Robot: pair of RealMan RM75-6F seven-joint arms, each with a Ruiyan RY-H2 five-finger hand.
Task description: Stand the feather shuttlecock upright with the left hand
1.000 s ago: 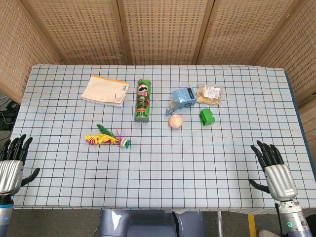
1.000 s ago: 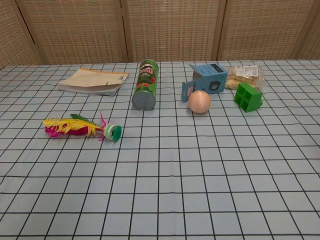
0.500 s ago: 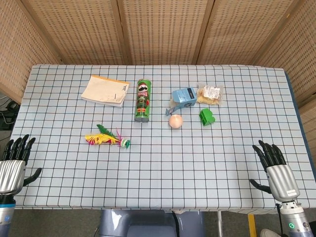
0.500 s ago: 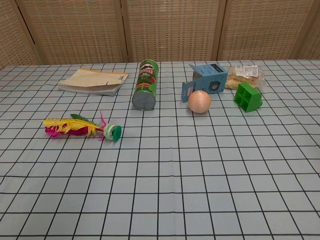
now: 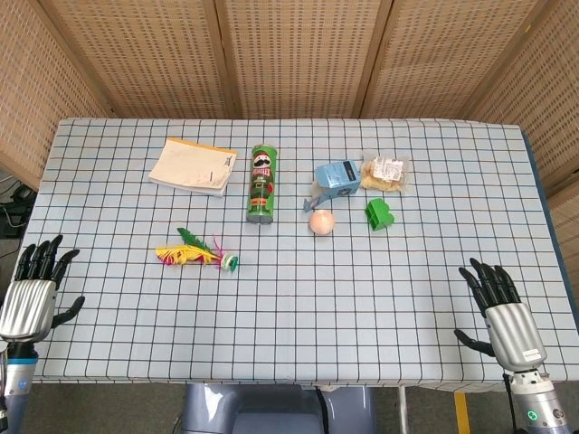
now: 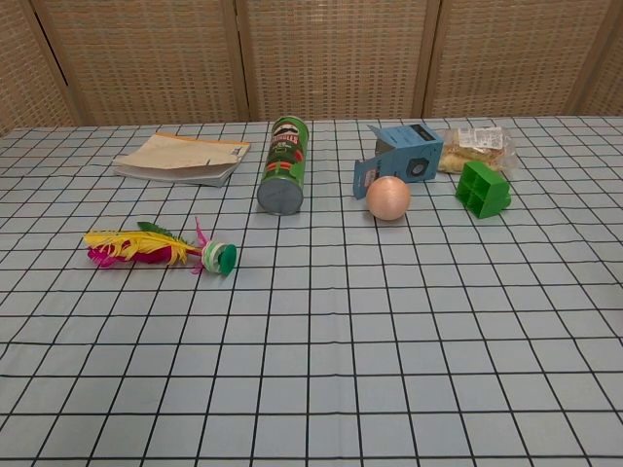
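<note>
Your left hand [image 5: 34, 298] hangs empty with fingers spread, well apart from the shuttlecock [image 5: 195, 255], which lies flat just to the front left of the can [image 5: 261, 183]. Approach from the feather side, grip near the green base [image 6: 222, 259], and tip it onto that base.

Feather shuttlecock [image 5: 197, 254] [image 6: 161, 249] lying on side on checked counter [image 5: 362, 289], left of centre, not upright. Feathers yellow, magenta, green, fanned out toward left. Round base green with white ring, pointing right and slightly toward near edge. Base flat face turned toward chest camera. One thin pink feather sticks up near base. Feather count too fine to tell. Nothing touching it; rests free on cloth.
</note>
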